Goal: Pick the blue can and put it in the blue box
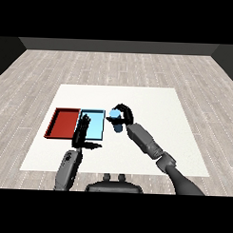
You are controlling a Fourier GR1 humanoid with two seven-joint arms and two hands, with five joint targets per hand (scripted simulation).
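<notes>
Head view: right hand curls round light-blue can.

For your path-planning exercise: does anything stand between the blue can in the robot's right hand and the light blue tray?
Nothing visible does. The right hand curls round the small blue cylindrical can just right of the shallow light blue tray. The open left hand sits over the tray's left edge, not between them.
</notes>
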